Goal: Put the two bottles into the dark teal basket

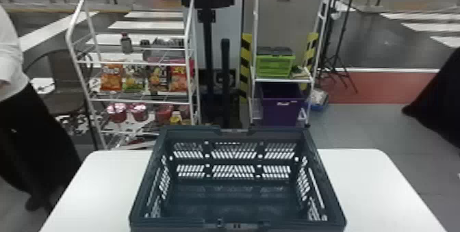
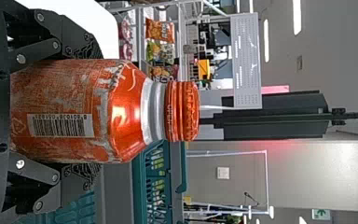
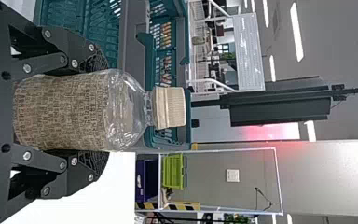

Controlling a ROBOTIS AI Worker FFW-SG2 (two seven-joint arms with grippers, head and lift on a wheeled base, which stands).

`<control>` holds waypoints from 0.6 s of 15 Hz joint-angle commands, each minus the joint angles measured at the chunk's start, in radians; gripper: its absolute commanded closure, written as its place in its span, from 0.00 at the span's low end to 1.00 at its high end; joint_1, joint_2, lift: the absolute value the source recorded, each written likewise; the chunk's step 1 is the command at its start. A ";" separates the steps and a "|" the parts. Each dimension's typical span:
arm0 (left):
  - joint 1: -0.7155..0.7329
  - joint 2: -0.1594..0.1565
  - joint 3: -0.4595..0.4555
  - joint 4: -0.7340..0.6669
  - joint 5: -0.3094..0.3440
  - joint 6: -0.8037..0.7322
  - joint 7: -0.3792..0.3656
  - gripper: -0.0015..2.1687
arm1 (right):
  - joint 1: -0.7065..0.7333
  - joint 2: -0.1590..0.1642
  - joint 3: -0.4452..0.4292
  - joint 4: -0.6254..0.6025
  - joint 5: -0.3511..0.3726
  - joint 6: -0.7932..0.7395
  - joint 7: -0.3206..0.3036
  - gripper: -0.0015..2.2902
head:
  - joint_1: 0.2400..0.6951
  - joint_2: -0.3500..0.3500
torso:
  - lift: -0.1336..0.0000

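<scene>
Bottles (image 2: 74, 112) between both grippers' fingers (image 3: 95, 163)

In my black left gripper (image 2: 93, 112), the orange bottle (image 2: 126, 114) is showing whitish-grey scuffing, a black-and-white barcode (image 2: 60, 125), a silvery band and an orange cap (image 2: 182, 111). In my black right gripper (image 3: 102, 112), the clear bottle (image 3: 128, 112) is wearing a brown label (image 3: 60, 112) patterned with small dark lettering and a beige ribbed cap (image 3: 170, 107). Near me, the dark teal basket (image 1: 191, 132) is displaying rows of slanted slots against a white table (image 1: 362, 180). Far left, orange, green, dark and red snack bags (image 1: 112, 77) are colouring a white rack (image 1: 82, 80); far right of centre, a lime-green crate (image 1: 273, 67) is brightening the place above a purple bin (image 1: 282, 111), beside yellow-and-black stripes (image 1: 245, 67).
</scene>
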 commanded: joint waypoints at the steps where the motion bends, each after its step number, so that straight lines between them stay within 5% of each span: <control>1: 0.000 -0.003 0.000 -0.002 0.000 0.009 0.000 0.99 | 0.000 0.002 0.000 -0.002 0.000 -0.002 0.000 1.00 | 0.57 0.50 | 1.00; 9: 0.006 -0.003 -0.006 -0.003 0.000 0.000 0.002 0.99 | 0.000 -0.001 -0.001 -0.010 0.000 0.010 0.000 1.00 | 0.57 0.50 | 1.00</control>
